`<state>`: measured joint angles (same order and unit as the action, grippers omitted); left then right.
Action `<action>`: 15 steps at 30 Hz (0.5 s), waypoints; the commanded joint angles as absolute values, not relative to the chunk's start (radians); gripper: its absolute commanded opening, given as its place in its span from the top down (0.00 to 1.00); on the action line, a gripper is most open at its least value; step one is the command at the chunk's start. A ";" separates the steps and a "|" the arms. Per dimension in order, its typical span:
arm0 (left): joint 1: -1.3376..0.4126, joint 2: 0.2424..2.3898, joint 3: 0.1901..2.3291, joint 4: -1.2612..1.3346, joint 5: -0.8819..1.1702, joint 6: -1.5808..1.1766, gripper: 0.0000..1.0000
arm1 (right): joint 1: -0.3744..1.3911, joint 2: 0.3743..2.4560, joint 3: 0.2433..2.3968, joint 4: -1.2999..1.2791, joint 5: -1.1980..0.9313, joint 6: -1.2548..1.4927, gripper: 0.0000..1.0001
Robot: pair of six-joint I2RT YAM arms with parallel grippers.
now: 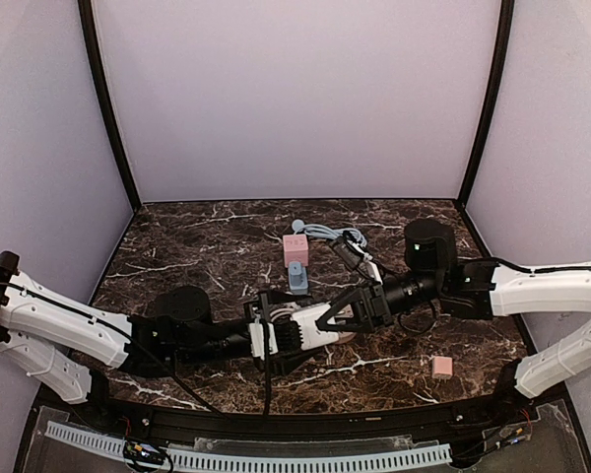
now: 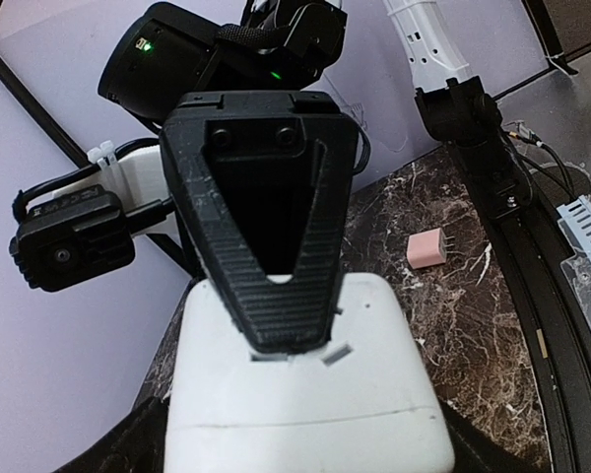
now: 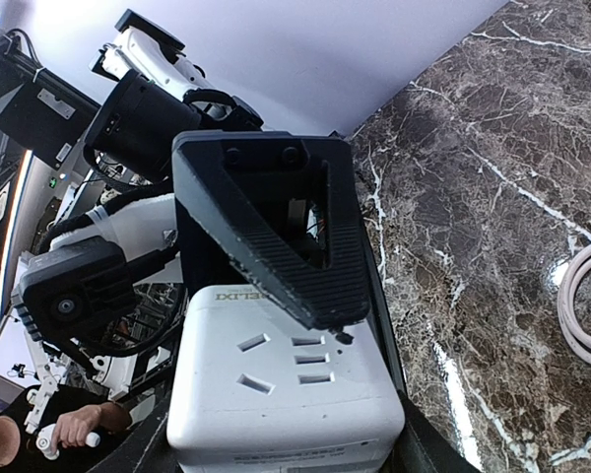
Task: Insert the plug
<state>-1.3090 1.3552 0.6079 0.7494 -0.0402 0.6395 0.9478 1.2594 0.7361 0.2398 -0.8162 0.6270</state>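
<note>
Right now the pink plug lies by itself on the table, at about 4 o'clock from the middle and well apart from both arms. Nobody is holding it. The white socket block is up near the middle, and both arms meet at it.

The right pincer is clamped on the block, with its top finger flat across the face, just beside the slots. The left pincer has a finger lying on the same block from the other side. I cannot tell if it is squeezing yet.

I think the plug is small, light and hard. It looks smooth, so it may slip or twist. The best place to take it is by the two flat sides of the pink body, with the metal prongs left free and poking out. The block is bigger and must be held tight when the plug is pushed in.
</note>
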 commanded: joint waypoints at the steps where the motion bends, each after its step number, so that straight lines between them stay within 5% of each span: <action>1: -1.307 1.359 0.630 0.754 -0.027 0.650 0.18 | 0.943 1.273 0.731 0.284 -0.845 0.630 1.00; 6: -1.307 1.371 0.636 0.764 -0.031 0.656 0.29 | 0.943 1.272 0.732 0.284 -0.842 0.634 1.00; 12: -1.308 1.362 0.633 0.773 -0.031 0.655 0.58 | 0.943 1.285 0.735 0.281 -0.836 0.648 1.00; 15: -1.310 1.346 0.634 0.747 -0.019 0.651 0.66 | 0.939 1.294 0.740 0.265 -0.821 0.653 0.86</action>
<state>-1.3090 1.3689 0.6121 0.7525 -0.0414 0.6651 0.9421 1.2736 0.7349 0.2459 -0.8234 0.6495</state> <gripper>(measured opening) 0.569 0.581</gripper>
